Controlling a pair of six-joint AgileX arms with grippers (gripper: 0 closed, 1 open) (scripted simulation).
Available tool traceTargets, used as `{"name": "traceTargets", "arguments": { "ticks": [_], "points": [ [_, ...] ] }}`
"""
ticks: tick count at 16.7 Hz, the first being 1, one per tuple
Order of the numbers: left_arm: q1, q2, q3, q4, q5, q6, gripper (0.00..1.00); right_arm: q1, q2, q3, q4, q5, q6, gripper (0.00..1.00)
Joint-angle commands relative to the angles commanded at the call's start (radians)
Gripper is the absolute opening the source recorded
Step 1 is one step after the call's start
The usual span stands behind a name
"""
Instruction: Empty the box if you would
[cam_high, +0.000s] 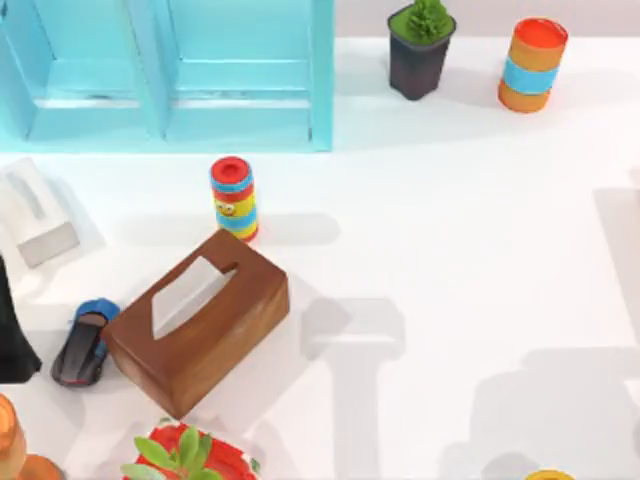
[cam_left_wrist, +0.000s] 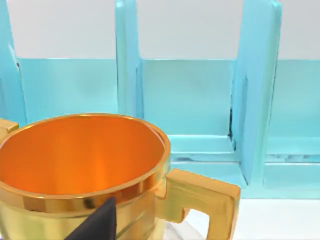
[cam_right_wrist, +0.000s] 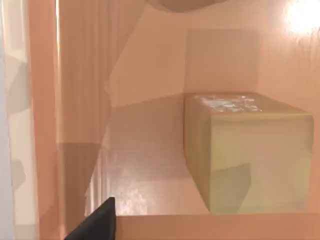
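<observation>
Box (cam_right_wrist: 80, 100) first: the right wrist view looks straight into a peach-coloured box from close up. A pale yellow-green block (cam_right_wrist: 250, 150) sits on its floor by the near edge. The right gripper (cam_right_wrist: 95, 222) shows as just a dark tip at the box's near edge, apart from the block. Can't tell how wide it's open or whether it has hold of anything.

The left arm (cam_high: 15, 330) is a dark shape at the table's left edge in the top view, just beside a little blue-and-black toy car (cam_high: 82, 345). Its wrist view faces a shiny gold mug (cam_left_wrist: 80, 160) with an orange inside, standing upright, handle out to the side. The cyan shelf unit (cam_left_wrist: 200, 100) stands behind it. The left gripper (cam_left_wrist: 95, 225) shows as a dark tip right in front of the mug wall. No way to tell its opening or whether it grips the mug.

Also on the table are a wooden tissue box (cam_high: 200, 320) touching the car, and a striped can (cam_high: 234, 198) just behind it.
</observation>
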Motion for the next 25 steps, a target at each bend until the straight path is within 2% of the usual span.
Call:
{"name": "traceTargets", "arguments": {
  "ticks": [6, 13, 16, 22, 25],
  "points": [
    [0.0, 0.0, 0.0, 0.0, 0.0, 0.0, 1.0, -0.061, 0.204, 0.162, -0.157, -0.001, -0.064, 1.0],
    [0.0, 0.0, 0.0, 0.0, 0.0, 0.0, 1.0, -0.059, 0.21, 0.163, -0.158, -0.001, -0.065, 1.0],
    [0.0, 0.0, 0.0, 0.0, 0.0, 0.0, 1.0, -0.06, 0.229, 0.108, -0.091, -0.001, -0.061, 1.0],
    [0.0, 0.0, 0.0, 0.0, 0.0, 0.0, 1.0, -0.057, 0.303, -0.082, 0.189, -0.001, -0.058, 1.0],
    [0.0, 0.0, 0.0, 0.0, 0.0, 0.0, 1.0, -0.056, 0.322, -0.125, 0.24, -0.001, -0.057, 1.0]
  ]
}}
